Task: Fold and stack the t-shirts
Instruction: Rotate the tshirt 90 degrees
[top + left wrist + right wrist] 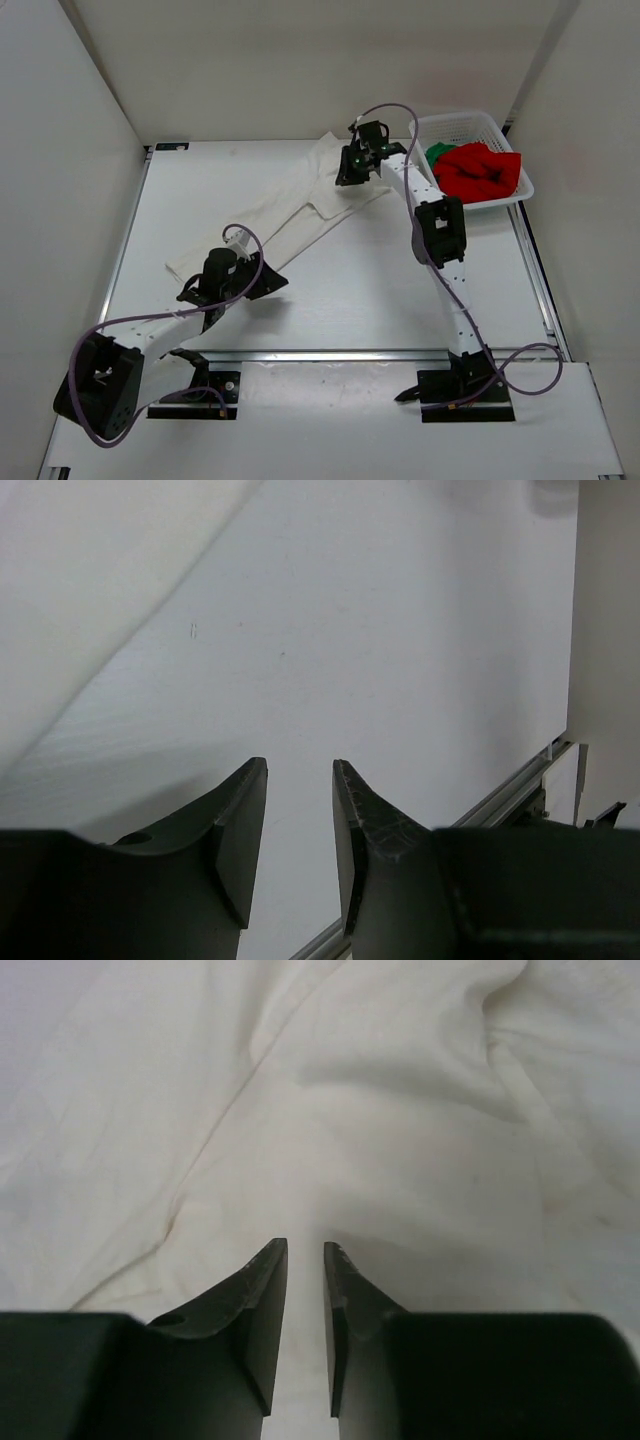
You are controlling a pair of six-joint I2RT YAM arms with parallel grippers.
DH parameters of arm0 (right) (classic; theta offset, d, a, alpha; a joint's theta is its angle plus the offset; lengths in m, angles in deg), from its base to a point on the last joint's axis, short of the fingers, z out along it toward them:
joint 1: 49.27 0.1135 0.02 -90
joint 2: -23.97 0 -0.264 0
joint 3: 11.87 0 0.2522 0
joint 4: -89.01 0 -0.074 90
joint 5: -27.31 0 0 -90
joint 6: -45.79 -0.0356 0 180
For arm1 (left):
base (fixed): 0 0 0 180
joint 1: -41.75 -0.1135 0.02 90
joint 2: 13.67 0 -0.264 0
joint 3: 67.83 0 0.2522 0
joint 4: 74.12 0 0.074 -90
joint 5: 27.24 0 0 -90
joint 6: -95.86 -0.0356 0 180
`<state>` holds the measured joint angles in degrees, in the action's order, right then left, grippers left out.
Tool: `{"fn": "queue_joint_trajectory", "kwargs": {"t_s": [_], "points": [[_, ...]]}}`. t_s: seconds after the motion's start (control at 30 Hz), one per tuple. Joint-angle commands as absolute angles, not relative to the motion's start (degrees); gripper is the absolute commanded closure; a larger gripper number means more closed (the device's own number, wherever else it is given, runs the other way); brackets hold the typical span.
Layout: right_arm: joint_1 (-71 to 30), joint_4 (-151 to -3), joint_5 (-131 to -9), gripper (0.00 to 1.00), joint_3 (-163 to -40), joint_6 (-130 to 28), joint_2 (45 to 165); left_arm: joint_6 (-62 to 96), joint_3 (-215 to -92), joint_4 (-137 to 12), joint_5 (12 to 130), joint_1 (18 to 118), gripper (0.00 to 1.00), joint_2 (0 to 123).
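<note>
I take the step in hand to be the fold of the white shirt [300,215]. It lies on the table [380,290] as a long band running diagonally from near left to far right. The red shirt [480,170] and green shirt [437,153] sit in the basket [527,185] at the far right, so I judge the task is in its early part.

My right gripper [305,1245] hangs over the far end of the white shirt. Its jaws are only narrowly apart and I see nothing between them, with wrinkled cloth spread below. My left gripper [300,765] has its jaws parted and empty. It looks mostly at bare table, and the shirt's edge runs across the upper left of its view. So neither arm has cloth.

To do this well, I would first swing the left wrist toward that edge, since from here it would close on nothing. On the right, I would open the jaws wider before descending, because the present gap looks too tight to take a proper pinch of fabric. I want each grip on an edge or corner, not a fold in the middle, or the band will bunch. Both ends should lift together and low, so the cloth drapes rather than twists. The wrinkles at the far end look worth pulling flat before I crease.
</note>
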<state>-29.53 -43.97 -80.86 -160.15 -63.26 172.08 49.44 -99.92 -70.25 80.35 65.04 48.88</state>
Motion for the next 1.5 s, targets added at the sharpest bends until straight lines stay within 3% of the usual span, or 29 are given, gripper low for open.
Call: {"fn": "queue_joint_trajectory", "kwargs": {"t_s": [0.0, 0.07, 0.13, 0.23, 0.37, 0.5, 0.6, 0.77, 0.83, 1.0, 1.33, 1.47], "points": [[-28.10, -37.27, -78.00, 0.79, -162.30, -57.23, 155.40, 47.79, -99.61, -69.14, 80.69, 66.45, 0.57, 48.64], [-25.91, -33.82, -75.89, 0.76, -158.99, -54.69, 150.46, 47.79, -99.69, -69.50, 81.91, 66.63, 0.57, 48.83], [-23.45, -38.43, -74.04, 0.77, -146.80, -54.14, 140.92, 46.83, -99.87, -68.80, 82.36, 66.28, 0.57, 48.13], [-20.80, -56.06, -73.76, 0.75, -110.12, -61.05, 125.54, 44.80, -101.45, -65.82, 83.32, 63.82, 0.57, 46.46], [-14.94, -76.41, -76.93, 0.67, -86.94, -70.99, 116.87, 42.96, -102.86, -63.01, 84.38, 61.18, 0.56, 43.99], [-7.37, -83.10, -74.48, 0.64, -86.01, -75.75, 123.71, 41.72, -105.24, -61.06, 86.83, 58.11, 0.56, 43.82], [-4.90, -87.68, -72.45, 0.58, -86.89, -80.85, 129.60, 42.60, -104.89, -61.59, 87.64, 55.46, 0.56, 41.27], [-4.89, -89.44, -72.96, 0.58, -91.55, -87.44, 139.79, 41.90, -104.89, -60.97, 87.72, 55.38, 0.56, 41.62], [-4.72, -90.32, -73.93, 0.63, -93.03, -90.43, 141.74, 42.33, -104.80, -61.33, 87.90, 54.85, 0.57, 41.44], [-6.64, -89.71, -77.27, 0.99, -93.66, -90.79, 143.59, 41.63, -105.76, -60.97, 87.28, 55.46, 0.56, 42.75], [-29.37, -83.39, -85.97, 1.00, -68.89, -75.44, 119.09, 42.86, -105.50, -62.56, 83.33, 65.04, 0.55, 47.85], [-36.53, -77.32, -90.20, 0.66, -64.58, -70.93, 112.84, 41.20, -105.85, -60.81, 82.36, 69.26, 0.54, 50.05]]}}
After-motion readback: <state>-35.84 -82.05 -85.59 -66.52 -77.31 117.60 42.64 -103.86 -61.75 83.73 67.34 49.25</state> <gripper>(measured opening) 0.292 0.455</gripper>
